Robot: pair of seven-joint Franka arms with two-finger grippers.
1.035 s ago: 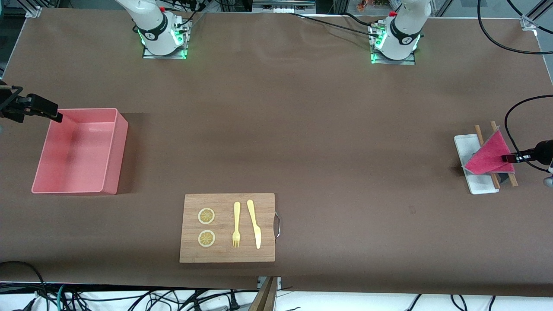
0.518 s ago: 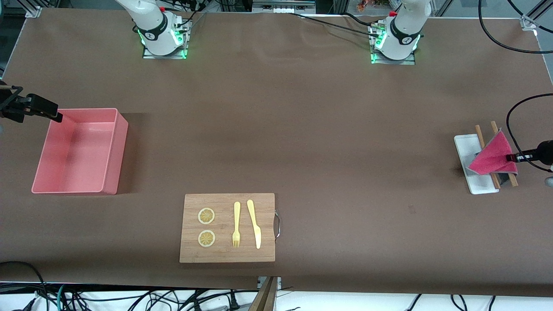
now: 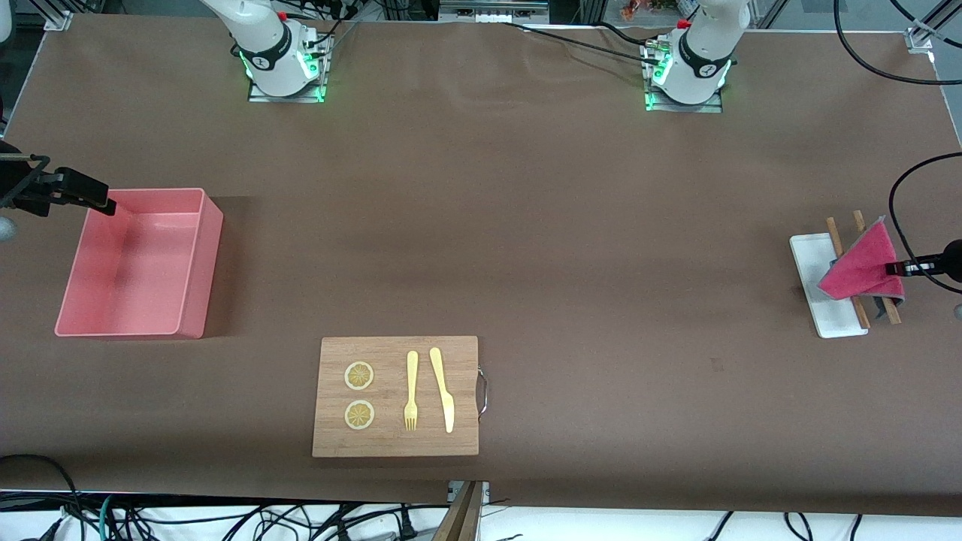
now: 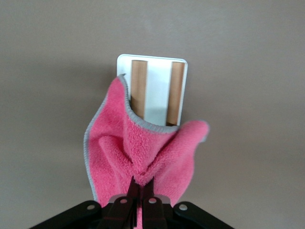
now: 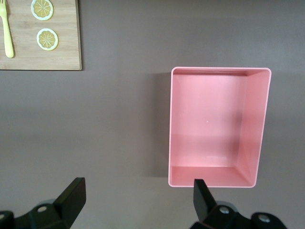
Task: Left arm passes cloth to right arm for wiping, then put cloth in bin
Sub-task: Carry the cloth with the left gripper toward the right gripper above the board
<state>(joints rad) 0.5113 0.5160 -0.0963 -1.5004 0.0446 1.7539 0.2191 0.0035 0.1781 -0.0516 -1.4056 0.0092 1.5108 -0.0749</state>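
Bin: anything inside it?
Nothing. The bin shows a bare pink floor in the right wrist view. The cloth hangs from the left gripper over the white tray.

1. Cloth (image 3: 860, 269): small crimson-pink square with a grey edge, pinched at one bunched fold by the closed left tool (image 3: 893, 268). It hangs in drooping folds, lifted above a white tray (image 3: 808, 259) at the left arm's end of the bench.
2. Bin (image 3: 197, 259): pale pink rectangular tub with upright walls, standing empty on the bench at the right arm's end.
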